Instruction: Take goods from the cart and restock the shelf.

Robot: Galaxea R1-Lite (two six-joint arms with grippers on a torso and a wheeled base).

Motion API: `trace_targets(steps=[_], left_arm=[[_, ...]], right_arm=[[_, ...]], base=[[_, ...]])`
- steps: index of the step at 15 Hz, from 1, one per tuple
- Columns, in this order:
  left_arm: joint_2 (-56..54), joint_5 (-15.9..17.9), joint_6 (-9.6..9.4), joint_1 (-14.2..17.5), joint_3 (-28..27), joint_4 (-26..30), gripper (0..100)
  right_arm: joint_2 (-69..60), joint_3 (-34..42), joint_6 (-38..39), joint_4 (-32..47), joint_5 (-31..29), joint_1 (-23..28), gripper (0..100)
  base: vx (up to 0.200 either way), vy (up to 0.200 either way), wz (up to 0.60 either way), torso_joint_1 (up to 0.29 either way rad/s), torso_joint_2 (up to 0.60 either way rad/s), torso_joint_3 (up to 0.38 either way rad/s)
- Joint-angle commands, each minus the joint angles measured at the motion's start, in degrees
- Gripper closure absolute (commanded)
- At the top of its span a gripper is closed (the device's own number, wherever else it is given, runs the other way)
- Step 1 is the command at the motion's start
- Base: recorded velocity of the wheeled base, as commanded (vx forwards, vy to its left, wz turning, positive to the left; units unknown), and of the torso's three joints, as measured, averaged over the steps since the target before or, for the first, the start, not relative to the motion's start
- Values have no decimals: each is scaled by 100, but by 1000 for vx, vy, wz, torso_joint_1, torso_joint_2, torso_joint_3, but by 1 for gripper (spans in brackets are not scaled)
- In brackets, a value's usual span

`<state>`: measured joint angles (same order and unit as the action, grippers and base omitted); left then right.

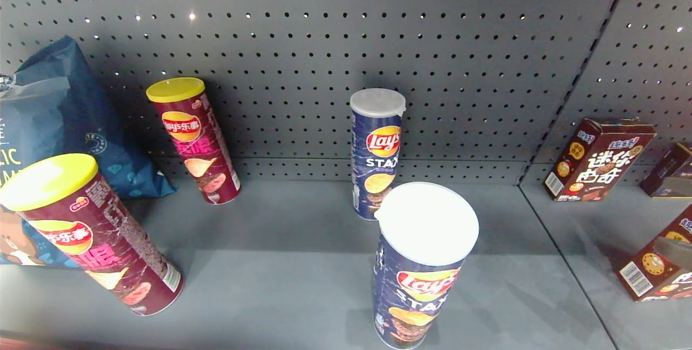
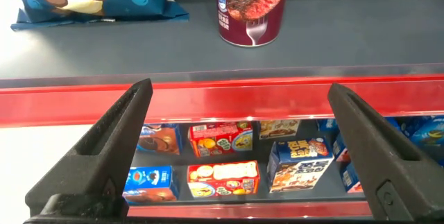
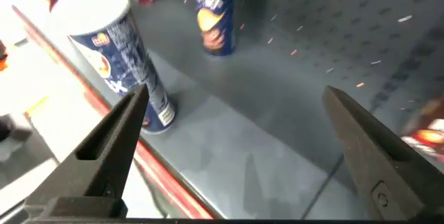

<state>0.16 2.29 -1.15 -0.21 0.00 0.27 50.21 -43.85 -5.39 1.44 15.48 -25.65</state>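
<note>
On the grey shelf (image 1: 281, 263) stand two blue chip cans with white lids, one near the front edge (image 1: 416, 290) and one by the back wall (image 1: 376, 160). Two maroon cans with yellow lids stand to the left, front (image 1: 102, 247) and rear (image 1: 197, 144). My right gripper (image 3: 236, 92) hangs open and holds nothing, just off the shelf front, with the front blue can (image 3: 114, 50) beside one finger and the rear blue can (image 3: 211, 12) farther in. My left gripper (image 2: 239, 89) is open and holds nothing, in front of the red shelf lip (image 2: 229, 102), below the front maroon can (image 2: 251, 9).
A dark blue snack bag (image 1: 70, 117) leans at the far left of the shelf. Brown cookie boxes (image 1: 597, 160) stand in the bay to the right past a divider. Small snack boxes (image 2: 222, 179) fill the lower shelf. Open board lies between the cans.
</note>
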Motion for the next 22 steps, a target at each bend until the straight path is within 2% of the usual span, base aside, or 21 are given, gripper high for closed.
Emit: trace_targets(steps=[1,5,10,16,22], left_arm=[[11,-1,0,3,0,0,0],[11,-1,0,3,0,0,0],[11,-1,0,3,0,0,0],[11,-1,0,3,0,0,0],[11,-1,0,-6,0,0,0]], right_arm=[[604,-106,-173,-12,174,-72,0],[1175,-238,-323,-12,166,-793,0],[1579,-168,-323,32,157,-1153,0],[1878,421,-305,-12,69,-1250,0],[2282,412,-279,-30,-36,-1250,0]], base=[[0,0,0,0,0,0],[0,0,0,0,0,0],[0,0,0,0,0,0],[0,0,0,0,0,0],[0,0,0,0,0,0]])
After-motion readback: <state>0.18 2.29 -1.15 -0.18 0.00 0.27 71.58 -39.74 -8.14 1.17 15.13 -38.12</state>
